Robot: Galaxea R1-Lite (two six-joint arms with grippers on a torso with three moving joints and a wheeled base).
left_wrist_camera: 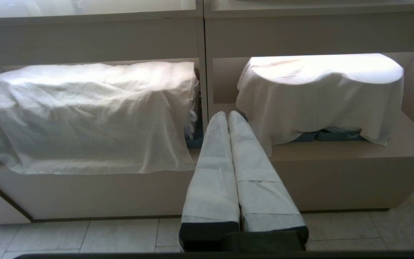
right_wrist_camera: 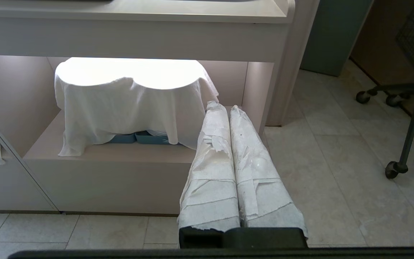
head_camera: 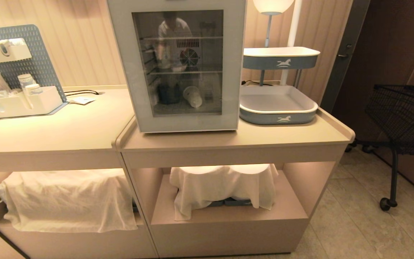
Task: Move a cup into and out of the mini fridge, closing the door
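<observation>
Fridge: the mini fridge point(head_camera: 178, 64) is being carried at the front edge of the worktop point(head_camera: 228, 138), just beside the left corner; the door point(head_camera: 235, 72) is being kept shut.
Cup: the cup point(head_camera: 193, 96) is being seen through the glass, lying tipped on the fridge floor.
Grippers: the left gripper point(left_wrist_camera: 227, 116) and right gripper point(right_wrist_camera: 222, 108) are being held pressed together, empty, low before the lower shelves.
Progress: judged at its end; the cup is being left in the fridge, the door shut.
</observation>
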